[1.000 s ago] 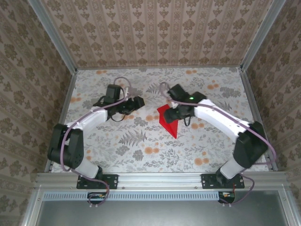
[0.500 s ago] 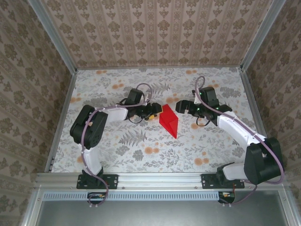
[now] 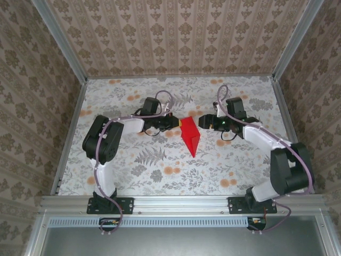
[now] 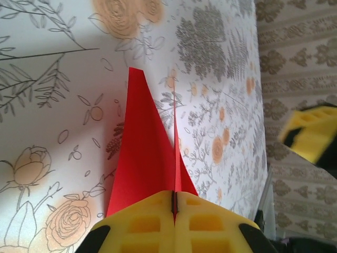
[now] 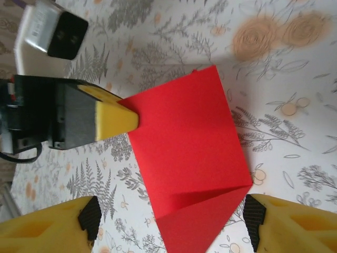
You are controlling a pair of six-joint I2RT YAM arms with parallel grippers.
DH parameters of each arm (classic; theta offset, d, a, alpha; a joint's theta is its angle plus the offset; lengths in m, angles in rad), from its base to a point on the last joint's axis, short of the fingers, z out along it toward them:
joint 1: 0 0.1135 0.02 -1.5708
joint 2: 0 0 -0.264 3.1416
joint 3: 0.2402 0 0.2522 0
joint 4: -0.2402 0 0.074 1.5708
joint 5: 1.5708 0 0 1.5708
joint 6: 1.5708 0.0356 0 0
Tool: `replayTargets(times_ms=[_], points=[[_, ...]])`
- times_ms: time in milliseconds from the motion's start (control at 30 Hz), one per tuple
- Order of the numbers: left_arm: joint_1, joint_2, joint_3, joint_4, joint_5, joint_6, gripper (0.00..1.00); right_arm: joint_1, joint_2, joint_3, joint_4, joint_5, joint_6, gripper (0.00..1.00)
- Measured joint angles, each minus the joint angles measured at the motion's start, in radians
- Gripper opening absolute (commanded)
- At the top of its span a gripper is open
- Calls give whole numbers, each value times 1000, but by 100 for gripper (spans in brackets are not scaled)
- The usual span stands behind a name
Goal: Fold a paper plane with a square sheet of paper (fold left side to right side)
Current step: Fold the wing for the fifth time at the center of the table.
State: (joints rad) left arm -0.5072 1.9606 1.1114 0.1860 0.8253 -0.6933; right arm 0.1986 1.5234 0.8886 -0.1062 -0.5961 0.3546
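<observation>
Across the whole floor of the enclosure lies the table, covered in a print of grey ferns and orange flowers, with patterned walls around its left, far and right sides. From the near edge the left arm and the right arm both reach inward, so that their tips face each other near the middle of the table.

Between them is the red paper, folded into a kite-like shape whose narrow point is toward the near edge and whose wide end lies far, level with the two claws. The right wrist view shows it as a flat panel with a smaller flap folded over at one corner.

The left gripper meets the paper's left far corner. In its own wrist view its yellow fingers are pressed together, pinching a thin raised edge of the paper, while the rest slopes down to the table. The right wrist view shows that same tip on the paper's edge.

The right gripper is just right of the paper, its fingers spread wide on either side of it, gripping nothing.
</observation>
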Motion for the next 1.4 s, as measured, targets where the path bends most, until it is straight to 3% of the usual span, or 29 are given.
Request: replayTargets(times_ms=[267,467,900,1167,1267,1300,1400], points=[[8,0,0,-37,137,146,0,-18,204,44,99,-158,-79,70],[12,0,0,-45,174,194,0,-38,304,55,164,-232,-99,65],[11,37,10,-76,192,240,0,-50,355,59,214,-355,-117,38],[12,43,32,-113,192,272,0,-57,349,63,181,-358,-143,13],[12,45,46,-118,192,283,11,-57,348,78,151,-357,-153,0],[12,48,52,-124,192,287,14,-57,347,84,142,-356,-152,0],[13,51,68,-160,183,323,37,-57,340,93,103,-339,-151,0]])
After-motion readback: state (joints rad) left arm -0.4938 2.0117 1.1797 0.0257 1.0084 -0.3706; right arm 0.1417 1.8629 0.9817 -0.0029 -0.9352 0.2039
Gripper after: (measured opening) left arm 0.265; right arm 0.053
